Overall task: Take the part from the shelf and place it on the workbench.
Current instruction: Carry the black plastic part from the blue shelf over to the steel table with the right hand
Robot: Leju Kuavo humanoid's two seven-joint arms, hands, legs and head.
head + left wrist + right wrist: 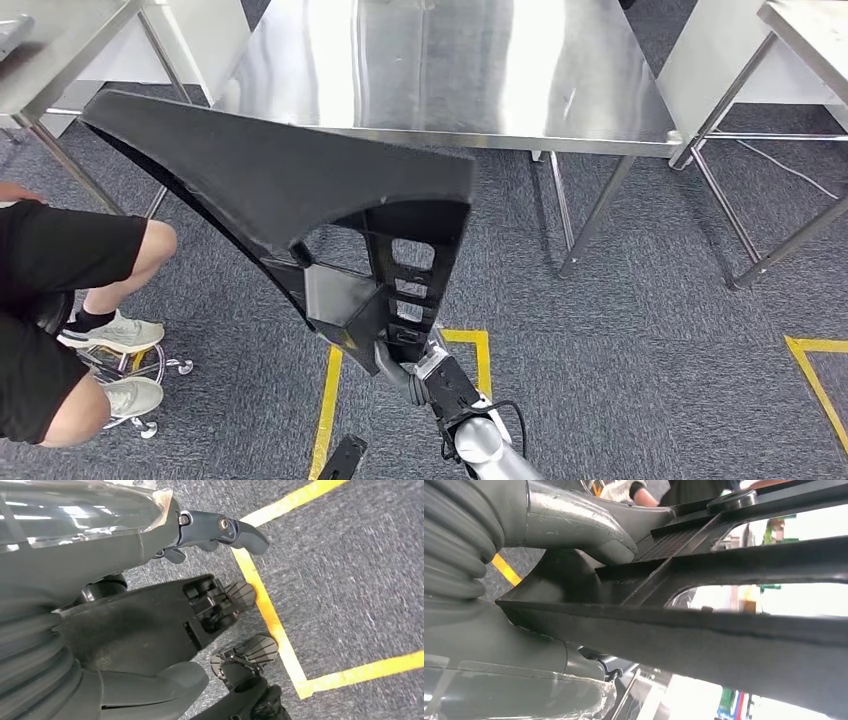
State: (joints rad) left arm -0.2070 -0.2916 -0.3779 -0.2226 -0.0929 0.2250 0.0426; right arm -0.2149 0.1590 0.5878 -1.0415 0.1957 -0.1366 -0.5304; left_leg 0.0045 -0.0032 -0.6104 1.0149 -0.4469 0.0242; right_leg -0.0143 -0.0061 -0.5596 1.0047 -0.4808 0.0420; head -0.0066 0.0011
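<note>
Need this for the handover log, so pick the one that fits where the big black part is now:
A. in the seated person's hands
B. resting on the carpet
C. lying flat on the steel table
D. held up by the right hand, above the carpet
D: the right hand grips the black part at its lower end, above the carpet, short of the steel table.

Head view: high, facing forward-down, workbench (450, 70) at 12 o'clock. 2 wrist views: close behind each hand; right shares part (724, 630) with head view
</note>
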